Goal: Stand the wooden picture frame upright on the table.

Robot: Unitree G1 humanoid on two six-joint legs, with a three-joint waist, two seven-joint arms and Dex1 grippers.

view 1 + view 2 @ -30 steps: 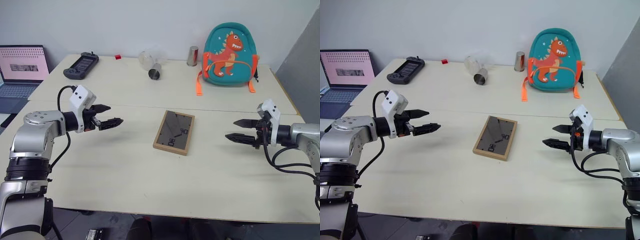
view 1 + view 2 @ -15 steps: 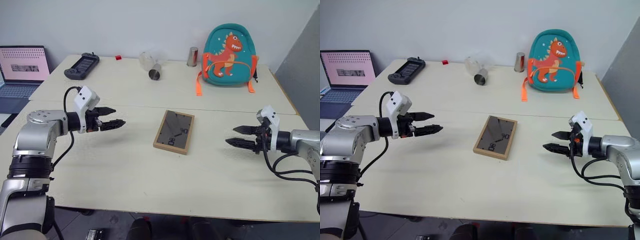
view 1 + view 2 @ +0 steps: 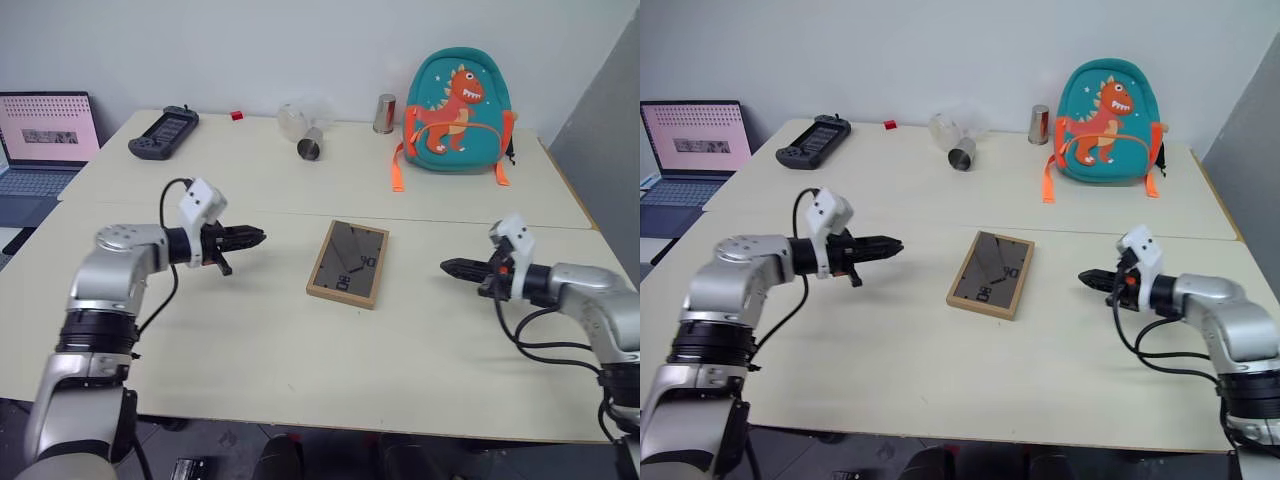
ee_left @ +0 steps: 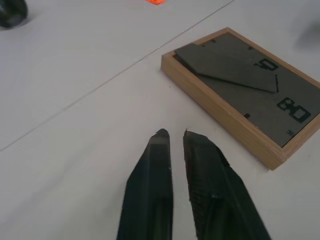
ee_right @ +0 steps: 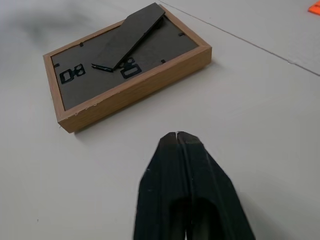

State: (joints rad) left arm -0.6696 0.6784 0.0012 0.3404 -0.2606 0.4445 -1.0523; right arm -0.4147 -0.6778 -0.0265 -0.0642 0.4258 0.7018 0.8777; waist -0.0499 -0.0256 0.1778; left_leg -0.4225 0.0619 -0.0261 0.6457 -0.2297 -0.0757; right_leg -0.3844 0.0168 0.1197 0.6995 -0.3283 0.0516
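Pale cream table (image 3: 250,340) with 1 seam across its middle stands against a white wall. Far left, at 10 o'clock from table centre, an open laptop (image 3: 40,135) sits off the table edge, and a black handheld console (image 3: 162,132) lies near the far edge. Left gripper (image 3: 258,237) hovers above the table at 9 o'clock from the wooden picture frame (image 3: 348,264), its 2 black fingers nearly closed, holding nothing, tips pointing toward the frame and apart from it. At 12 o'clock lie a metal cup on its side (image 3: 309,148), an upright metal cup (image 3: 385,113) and a teal dinosaur backpack (image 3: 458,100). The frame lies flat at table centre, dark grey back up, stand folded. Right gripper (image 3: 447,267) hovers at 3 o'clock from the frame, fingers closed, empty.
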